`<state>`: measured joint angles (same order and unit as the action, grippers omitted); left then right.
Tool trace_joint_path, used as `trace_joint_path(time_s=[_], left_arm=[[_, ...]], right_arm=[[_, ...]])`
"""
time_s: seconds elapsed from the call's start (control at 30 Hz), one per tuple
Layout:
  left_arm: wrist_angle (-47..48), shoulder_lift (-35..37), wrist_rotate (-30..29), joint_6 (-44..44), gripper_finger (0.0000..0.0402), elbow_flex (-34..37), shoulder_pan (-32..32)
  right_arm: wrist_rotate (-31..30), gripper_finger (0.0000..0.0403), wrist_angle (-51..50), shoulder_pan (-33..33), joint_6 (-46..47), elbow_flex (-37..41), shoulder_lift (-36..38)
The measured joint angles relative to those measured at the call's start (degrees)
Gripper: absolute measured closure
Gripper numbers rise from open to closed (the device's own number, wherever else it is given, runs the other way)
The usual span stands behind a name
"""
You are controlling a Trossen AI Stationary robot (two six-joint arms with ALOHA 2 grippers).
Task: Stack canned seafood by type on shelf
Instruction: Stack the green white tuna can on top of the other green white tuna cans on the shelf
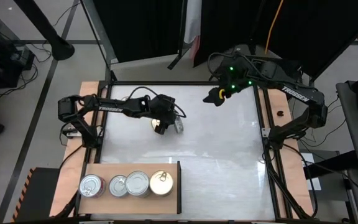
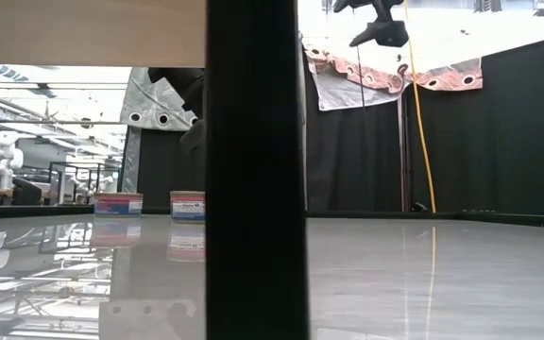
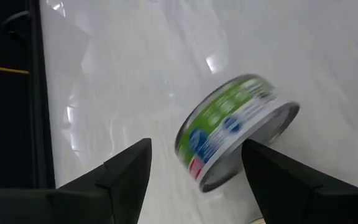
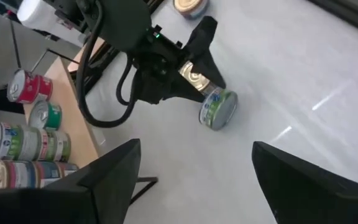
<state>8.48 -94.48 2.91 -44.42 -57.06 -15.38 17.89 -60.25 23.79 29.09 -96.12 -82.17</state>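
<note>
In your low view, a wide dark post (image 2: 255,170) blocks the middle of the table, hiding the left gripper (image 1: 166,126). From above, that gripper is partly masked by its own wrist. The green-labelled can (image 3: 235,130) is tilted on its edge on the white table (image 1: 229,155), between the spread fingers (image 3: 126,171), and you cannot tell whether either touches it. The left arm reaches out over the table's far half. The right gripper (image 1: 215,95) hangs raised at the far edge, jaws apart, empty. Cans sit in a row on the shelf (image 1: 104,168), some stacked.

Dark post (image 2: 255,170) hides low view's middle.
</note>
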Motion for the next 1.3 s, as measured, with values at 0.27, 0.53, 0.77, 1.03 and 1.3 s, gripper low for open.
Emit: trace_joint_path(time_s=[0.27, 0.53, 0.77, 1.03, 1.3], left_arm=[[0.22, 0.0, -0.62, 3.44, 0.0151, 0.0, 0.07], [18.85, 1.89, -1.66, 16.56, 0.0151, -4.59, 0.72], [34.65, 9.98, 1.34, 40.78, 0.0151, -6.95, 1.27], [37.34, 24.25, -4.39, 61.88, 0.0151, -6.97, 1.27], [39.21, 33.18, -11.4, 66.58, 0.0151, -6.99, 1.27]], right_arm=[[-1.6, 0.0103, -3.53, -5.12, 12.58, 3.79, 0.13], [-8.82, 0.0103, 18.11, -14.86, 24.99, 20.07, 0.09], [-19.55, 0.0103, 33.44, -16.41, 50.39, 30.17, -3.71], [-20.47, 0.0059, 42.27, -15.16, 46.18, 29.63, -12.83], [-21.23, 0.0007, 37.55, -13.39, 37.06, 19.3, -25.24]])
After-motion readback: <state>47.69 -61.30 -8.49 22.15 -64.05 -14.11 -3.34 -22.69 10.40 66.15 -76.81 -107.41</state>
